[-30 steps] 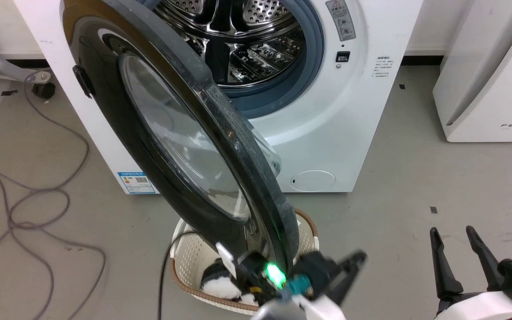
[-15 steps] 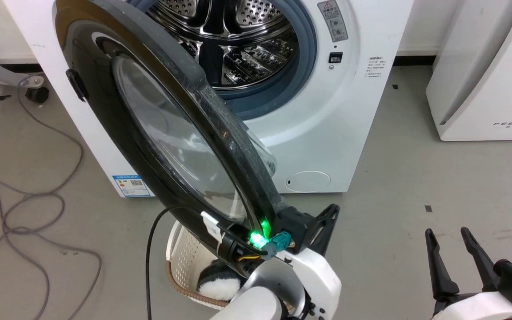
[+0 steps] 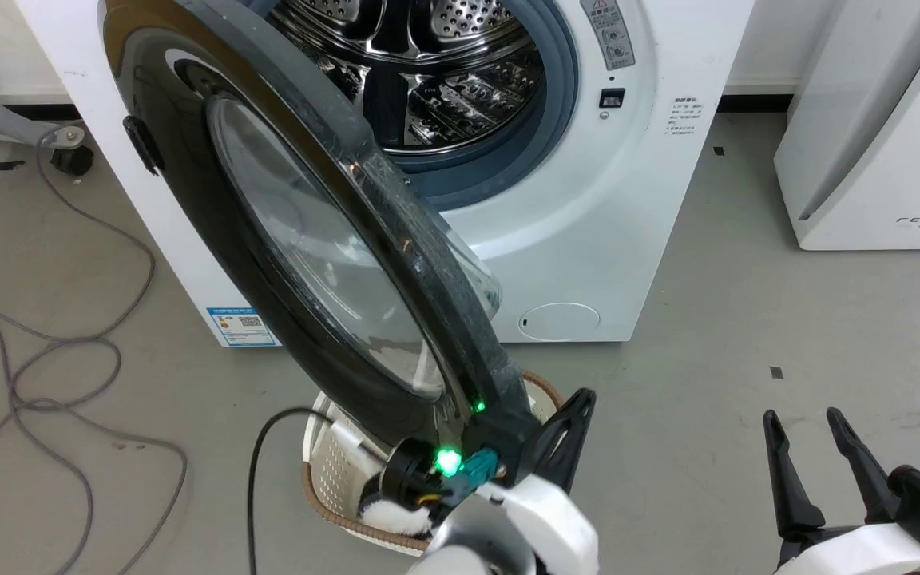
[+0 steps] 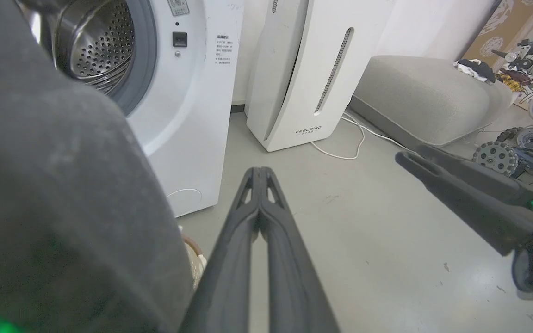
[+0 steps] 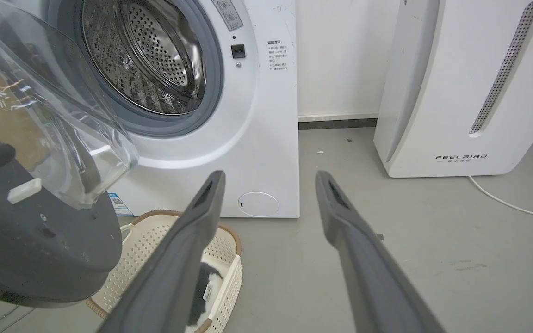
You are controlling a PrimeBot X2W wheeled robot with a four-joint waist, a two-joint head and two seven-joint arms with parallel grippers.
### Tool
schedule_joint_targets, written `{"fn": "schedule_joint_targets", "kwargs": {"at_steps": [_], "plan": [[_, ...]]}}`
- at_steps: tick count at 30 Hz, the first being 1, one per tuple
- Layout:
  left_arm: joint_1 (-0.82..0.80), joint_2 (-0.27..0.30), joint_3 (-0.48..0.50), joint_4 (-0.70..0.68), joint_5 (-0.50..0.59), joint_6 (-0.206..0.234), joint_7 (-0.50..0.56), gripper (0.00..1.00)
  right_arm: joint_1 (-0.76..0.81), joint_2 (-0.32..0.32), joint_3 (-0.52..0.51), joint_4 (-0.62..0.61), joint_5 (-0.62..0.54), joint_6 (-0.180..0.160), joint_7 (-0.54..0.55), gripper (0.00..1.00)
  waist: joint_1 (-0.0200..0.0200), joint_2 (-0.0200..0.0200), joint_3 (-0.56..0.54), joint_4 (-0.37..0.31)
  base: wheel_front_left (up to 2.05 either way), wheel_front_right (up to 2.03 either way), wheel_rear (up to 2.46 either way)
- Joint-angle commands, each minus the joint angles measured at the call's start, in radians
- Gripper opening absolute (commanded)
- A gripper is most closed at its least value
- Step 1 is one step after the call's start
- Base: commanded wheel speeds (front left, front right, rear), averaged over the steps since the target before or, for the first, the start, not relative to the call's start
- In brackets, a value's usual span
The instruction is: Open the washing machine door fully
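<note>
White front-loading washing machine [image 3: 612, 239], perforated steel drum [image 3: 444, 80] exposed. Its washing machine door [image 3: 204, 239], a glossy black disc with a bulging glass window, is hinged on the robot's left and stands roughly half open, the free edge hanging above a cream laundry basket [image 3: 320, 463]. Left gripper [image 3: 580, 399], fingers pressed together and holding nothing, sits at the door's lower free edge on the dark grey inner side; contact cannot be confirmed. Right gripper [image 3: 802, 419], fingers spread and empty, hovers low on the right, well apart from the door.

Step in hand, as judged: push the door wider. The flat of the closed fingers should bear on the inner face near the free edge, farthest from the hinge. They should sweep leftward along the door's arc rather than in a straight line, so they do not slide off the rim. The wrist should pass above the basket.

Count: one washing machine, one door, one white FEELBIRD-marked appliance [image 3: 867, 144], one basket, two grippers, one blue label [image 3: 243, 326].
</note>
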Motion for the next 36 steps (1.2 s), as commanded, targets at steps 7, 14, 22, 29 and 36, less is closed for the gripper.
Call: {"fn": "schedule_joint_targets", "kwargs": {"at_steps": [7,14,22,29,36], "plan": [[0.084,0.083,0.019,-0.098,0.018,0.068,-0.009,0.00,0.000,0.004,0.001,-0.008,-0.001,0.005,0.003,1.00,0.0000,0.0000,-0.005,0.013,0.00,0.00,0.00],[0.174,0.143,0.027,-0.225,0.039,0.153,0.012,0.00,0.011,0.004,0.001,-0.011,-0.016,0.005,0.007,1.00,0.0000,0.0000,-0.018,0.027,0.00,0.00,0.00],[0.248,0.193,0.068,-0.367,0.075,0.245,-0.029,0.00,0.024,0.004,-0.005,-0.035,-0.076,0.005,0.016,1.00,0.0000,0.0000,-0.019,0.060,0.00,0.00,0.00],[0.307,0.254,0.137,-0.476,0.090,0.334,-0.023,0.00,0.028,0.004,-0.011,-0.046,-0.068,0.005,0.024,1.00,0.0000,0.0000,-0.008,0.093,0.00,0.00,0.00],[0.363,0.308,0.212,-0.560,0.102,0.410,-0.031,0.00,0.030,0.004,-0.030,-0.054,-0.068,0.005,0.029,1.00,0.0000,0.0000,0.008,0.144,0.00,0.00,0.00]]}}
